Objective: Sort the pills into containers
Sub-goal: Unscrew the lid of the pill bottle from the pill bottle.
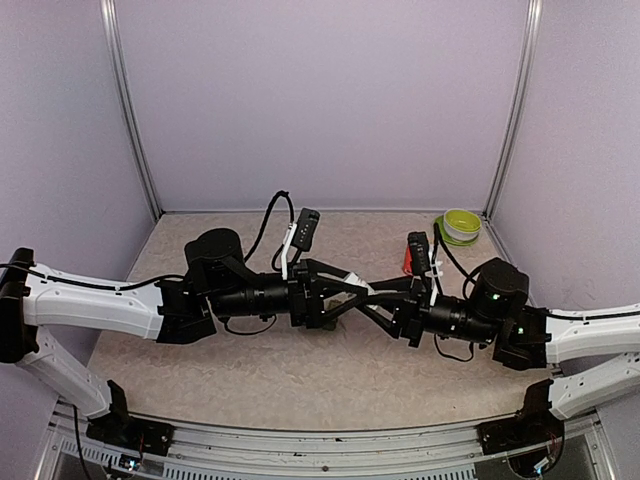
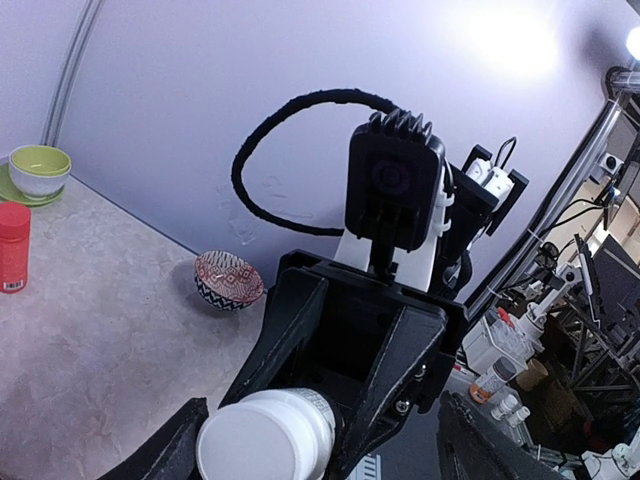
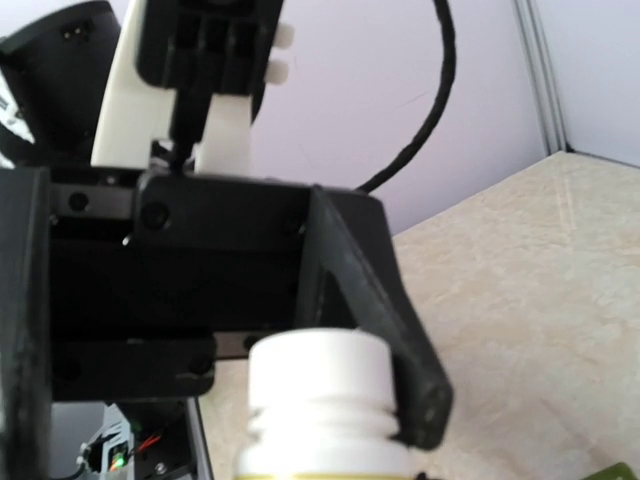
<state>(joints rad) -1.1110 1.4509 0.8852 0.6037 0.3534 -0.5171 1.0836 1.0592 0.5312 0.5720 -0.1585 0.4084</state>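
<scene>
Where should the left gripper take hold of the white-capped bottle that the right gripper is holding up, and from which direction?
Grip it on the white cap, coming straight along the length of the bottle, with the fingers on opposite sides of the round rim. The cap points at the left gripper, whose open jaws already bracket it, while the right gripper occupies the body.

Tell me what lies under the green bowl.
A green plate lies under the green bowl. Only its rim shows; the bowl covers its middle.
</scene>
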